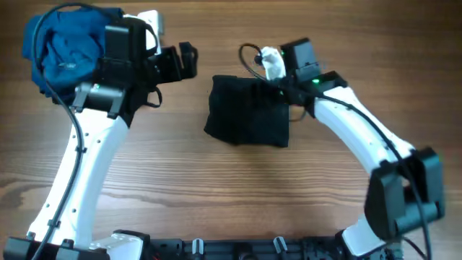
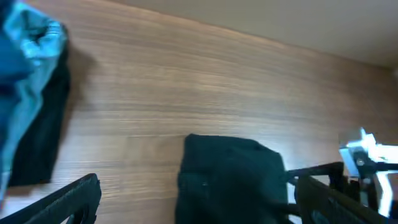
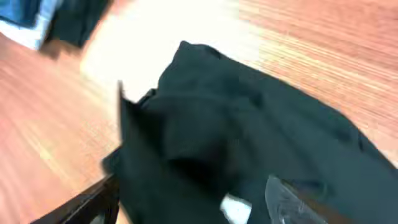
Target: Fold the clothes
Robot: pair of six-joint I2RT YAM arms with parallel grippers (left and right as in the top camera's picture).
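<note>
Right gripper (image 1: 286, 92) sits at the upper-right edge of the black garment (image 1: 249, 112), mid-frame, jaws apart with cloth below them. Left gripper (image 1: 186, 61) hangs released at upper left. Recommended: pinch that edge fully before drawing it across.

Black garment (image 2: 230, 171) on wooden table (image 2: 186, 81)

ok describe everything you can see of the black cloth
The black cloth is a soft, dark fabric folded into a rough square, lying on the wooden table near the middle. Its surface is rumpled, with creases. The right arm's fingers sit apart at its upper right edge in the overhead view, cloth below them.
</note>
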